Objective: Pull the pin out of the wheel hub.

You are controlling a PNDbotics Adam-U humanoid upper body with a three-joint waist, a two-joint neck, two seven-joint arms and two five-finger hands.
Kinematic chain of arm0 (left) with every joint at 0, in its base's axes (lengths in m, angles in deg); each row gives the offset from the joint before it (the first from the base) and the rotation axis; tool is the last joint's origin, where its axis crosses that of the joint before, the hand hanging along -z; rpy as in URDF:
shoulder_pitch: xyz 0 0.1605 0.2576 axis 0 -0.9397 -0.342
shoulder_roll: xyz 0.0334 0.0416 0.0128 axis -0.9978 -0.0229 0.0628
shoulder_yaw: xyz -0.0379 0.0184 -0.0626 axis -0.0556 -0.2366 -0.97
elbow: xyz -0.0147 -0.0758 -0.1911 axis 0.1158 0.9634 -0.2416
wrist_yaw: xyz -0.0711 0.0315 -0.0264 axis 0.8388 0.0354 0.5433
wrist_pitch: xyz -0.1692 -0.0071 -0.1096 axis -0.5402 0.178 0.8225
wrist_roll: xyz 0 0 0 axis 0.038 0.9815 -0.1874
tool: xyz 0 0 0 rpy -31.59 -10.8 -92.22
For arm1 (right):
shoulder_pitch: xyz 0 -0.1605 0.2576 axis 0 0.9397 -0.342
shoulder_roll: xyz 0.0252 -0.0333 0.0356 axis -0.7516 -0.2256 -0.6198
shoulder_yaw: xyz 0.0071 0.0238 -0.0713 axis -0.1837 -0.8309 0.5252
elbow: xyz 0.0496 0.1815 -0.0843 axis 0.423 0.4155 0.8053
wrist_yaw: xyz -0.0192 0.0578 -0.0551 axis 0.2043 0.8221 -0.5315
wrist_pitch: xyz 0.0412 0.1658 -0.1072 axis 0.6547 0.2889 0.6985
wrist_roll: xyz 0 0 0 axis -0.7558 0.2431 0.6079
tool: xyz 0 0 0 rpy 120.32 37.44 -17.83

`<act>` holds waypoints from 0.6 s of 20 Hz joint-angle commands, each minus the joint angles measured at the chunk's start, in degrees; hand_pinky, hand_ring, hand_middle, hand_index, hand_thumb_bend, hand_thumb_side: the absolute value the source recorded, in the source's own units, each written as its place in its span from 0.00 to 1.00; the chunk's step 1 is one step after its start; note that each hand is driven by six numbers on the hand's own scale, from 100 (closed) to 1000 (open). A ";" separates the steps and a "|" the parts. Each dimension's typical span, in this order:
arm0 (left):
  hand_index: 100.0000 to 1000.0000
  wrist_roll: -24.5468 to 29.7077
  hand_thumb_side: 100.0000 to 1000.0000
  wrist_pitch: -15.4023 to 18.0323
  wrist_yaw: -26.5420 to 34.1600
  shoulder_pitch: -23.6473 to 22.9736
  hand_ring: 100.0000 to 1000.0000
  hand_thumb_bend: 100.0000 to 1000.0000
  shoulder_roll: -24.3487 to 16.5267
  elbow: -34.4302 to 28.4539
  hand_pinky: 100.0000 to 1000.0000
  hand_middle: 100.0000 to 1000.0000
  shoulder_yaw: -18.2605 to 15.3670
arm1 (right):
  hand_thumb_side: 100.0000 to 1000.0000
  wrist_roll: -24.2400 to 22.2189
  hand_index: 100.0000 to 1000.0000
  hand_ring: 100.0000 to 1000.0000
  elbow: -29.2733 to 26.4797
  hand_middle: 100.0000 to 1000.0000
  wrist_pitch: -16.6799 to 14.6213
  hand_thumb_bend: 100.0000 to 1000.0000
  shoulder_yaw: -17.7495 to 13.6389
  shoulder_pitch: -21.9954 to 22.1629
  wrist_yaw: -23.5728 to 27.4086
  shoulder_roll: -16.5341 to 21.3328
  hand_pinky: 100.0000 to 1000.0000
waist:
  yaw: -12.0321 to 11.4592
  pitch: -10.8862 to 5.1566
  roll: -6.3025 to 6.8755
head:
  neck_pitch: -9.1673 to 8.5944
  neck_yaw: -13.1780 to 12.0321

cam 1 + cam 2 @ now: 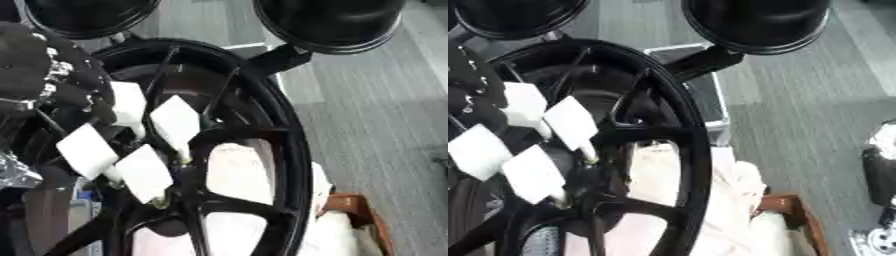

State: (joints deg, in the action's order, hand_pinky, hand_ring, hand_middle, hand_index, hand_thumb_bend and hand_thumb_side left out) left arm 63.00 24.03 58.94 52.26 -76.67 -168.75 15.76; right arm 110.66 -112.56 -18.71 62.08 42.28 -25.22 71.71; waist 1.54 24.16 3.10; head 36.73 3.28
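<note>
A: Furthest left, what is the left hand doing?
B: Its black fingers are at one of the white blocks on the black wheel hub.
A: And the pin?
B: Possibly the small brass bit just under the lowest white block; I can't be sure.
A: Advice?
B: Pinch it squarely, then draw straight out along its axis, clear of the spokes.
A: The right hand?
B: Partly visible, at the right edge.

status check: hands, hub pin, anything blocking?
Left robot hand at the wheel hub, black fingers at a white block on it. Pin not discernible. Right robot hand partly in view. No visible obstruction; spokes crowd the fingers.
</note>
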 commanded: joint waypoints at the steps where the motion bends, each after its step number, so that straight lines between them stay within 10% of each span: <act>1: 0.79 14.23 0.46 14.28 -1.56 -0.45 0.78 0.37 -1.90 0.88 0.80 0.67 1.16 | 0.25 0.02 0.77 0.74 -0.70 0.60 -0.32 0.00 -0.44 -0.28 0.25 0.31 0.79 | 0.10 -0.69 -0.29 | 0.00 -0.13; 12: 0.78 14.23 0.43 14.43 -2.92 -0.66 0.72 0.34 -1.07 2.55 0.77 0.61 1.84 | 0.25 0.02 0.77 0.74 -0.70 0.59 -0.40 0.00 -0.48 -0.24 0.39 -0.20 0.79 | 0.09 -0.60 -0.63 | -0.15 -0.21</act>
State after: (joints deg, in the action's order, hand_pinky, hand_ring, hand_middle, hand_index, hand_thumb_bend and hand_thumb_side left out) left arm 62.58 24.44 57.08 52.31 -76.53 -167.45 16.02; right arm 110.61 -112.56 -19.00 62.06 42.25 -24.81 71.17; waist 1.64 24.12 2.83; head 36.73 3.19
